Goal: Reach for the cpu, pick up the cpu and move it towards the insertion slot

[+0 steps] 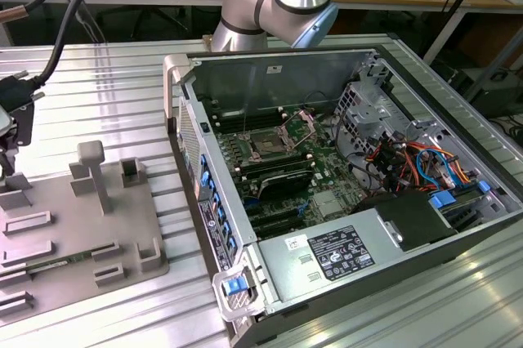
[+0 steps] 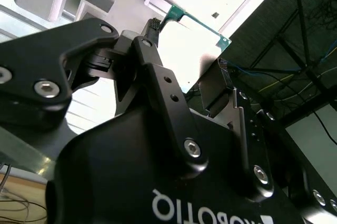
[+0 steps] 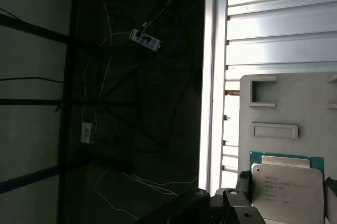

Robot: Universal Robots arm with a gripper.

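The gripper (image 2: 185, 50) hangs over the grey plastic tray (image 1: 73, 225), a flat matte slab with raised blocky ribs. Its black metal fingers (image 2: 158, 71) are clamped against two opposite edges of the cpu (image 3: 287, 190), a thin square chip with a pale, smooth metal lid and a green rim, held just above the tray. The insertion slot (image 1: 268, 145), a dark square with a brownish centre and silver frame, lies well apart from the tray, inside the open computer case (image 1: 343, 62).
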